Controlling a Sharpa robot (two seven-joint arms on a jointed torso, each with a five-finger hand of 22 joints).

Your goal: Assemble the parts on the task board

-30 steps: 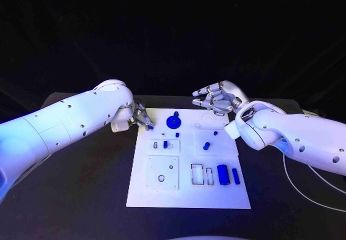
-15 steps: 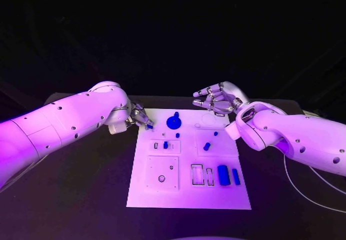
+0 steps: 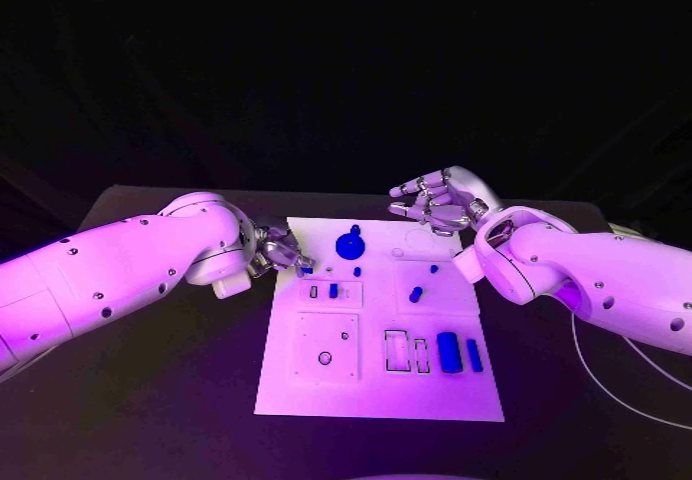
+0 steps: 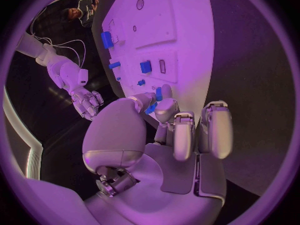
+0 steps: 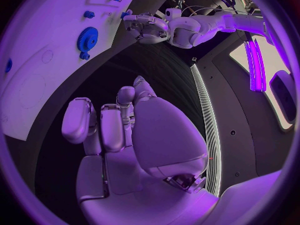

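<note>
The left hand point(image 3: 277, 250) reaches low over the task board's point(image 3: 378, 395) far-left corner, pinching a small blue part point(image 4: 159, 93) at its fingertips. Beyond the board's far edge, the right hand point(image 3: 437, 203) hovers raised, fingers curled inward, holding nothing, with a blue gear point(image 3: 349, 243) just beside it.

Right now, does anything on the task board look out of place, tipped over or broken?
Nothing stands out. The task board lies flat on the table, its blue parts look intact, and the left hand pinches a small blue part at its far left corner.
</note>
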